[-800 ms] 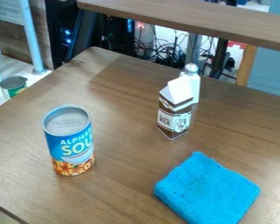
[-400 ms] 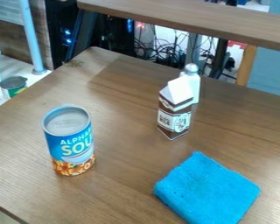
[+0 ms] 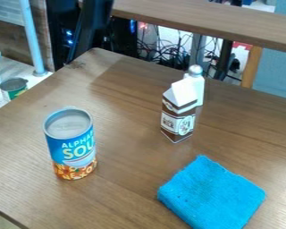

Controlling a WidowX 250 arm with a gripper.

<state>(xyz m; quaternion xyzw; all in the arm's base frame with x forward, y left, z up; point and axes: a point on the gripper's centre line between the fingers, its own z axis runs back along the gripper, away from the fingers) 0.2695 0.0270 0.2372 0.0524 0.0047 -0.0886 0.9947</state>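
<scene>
1. Soup can [image 3: 71, 145]: upright on tbl [image 3: 127, 192], well apart from gripper [image 3: 98, 15].
2. Gripper: beyond can, at view's top edge; can't tell if spread or pressed tog.
3. Carton [image 3: 178, 118], bottle [image 3: 199, 87]: R of can, farther back.
4. Blue cloth [image 3: 212, 194]: R of can, nearer cam.

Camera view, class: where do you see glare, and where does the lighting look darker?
In the camera view, pale glare on the wooden table, behind the soup can; darker shading on the tabletop toward its far edge, behind the carton.
</scene>
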